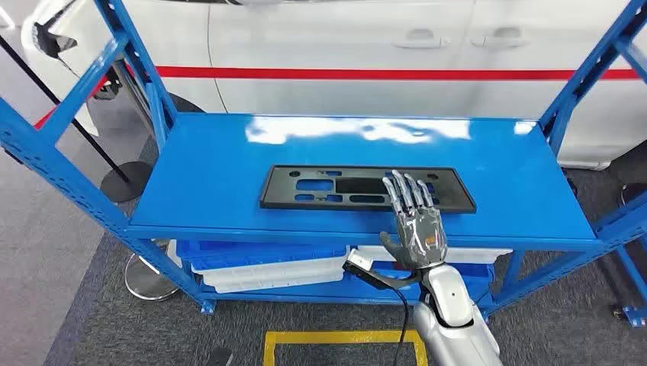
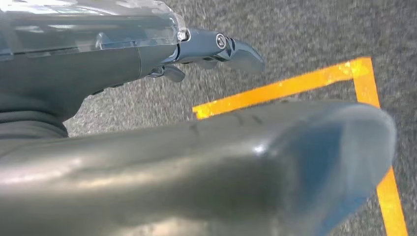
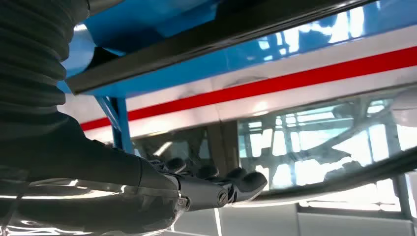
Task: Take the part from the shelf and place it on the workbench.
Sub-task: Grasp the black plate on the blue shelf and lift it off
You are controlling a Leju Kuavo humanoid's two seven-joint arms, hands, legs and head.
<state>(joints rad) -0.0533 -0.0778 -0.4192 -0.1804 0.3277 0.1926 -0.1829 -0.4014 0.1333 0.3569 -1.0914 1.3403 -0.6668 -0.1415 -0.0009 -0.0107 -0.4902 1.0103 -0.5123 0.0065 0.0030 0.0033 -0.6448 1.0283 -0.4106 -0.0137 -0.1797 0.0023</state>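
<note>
Head view high over shelf (image 1: 358, 145); wrist views close.

Pretty clearly a car workshop or auto assembly area. A blue steel shelving rack (image 1: 358, 168) is set up right beside a white car (image 1: 397, 53) with a red barrier belt stretched in front of it. White plastic bins (image 1: 267, 268) are stored on the lower shelf, and yellow floor marking tape (image 1: 343, 337) is laid out on grey industrial carpet (image 1: 114, 320).

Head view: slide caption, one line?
Right hand reaches over the black part on the blue shelf.
</note>
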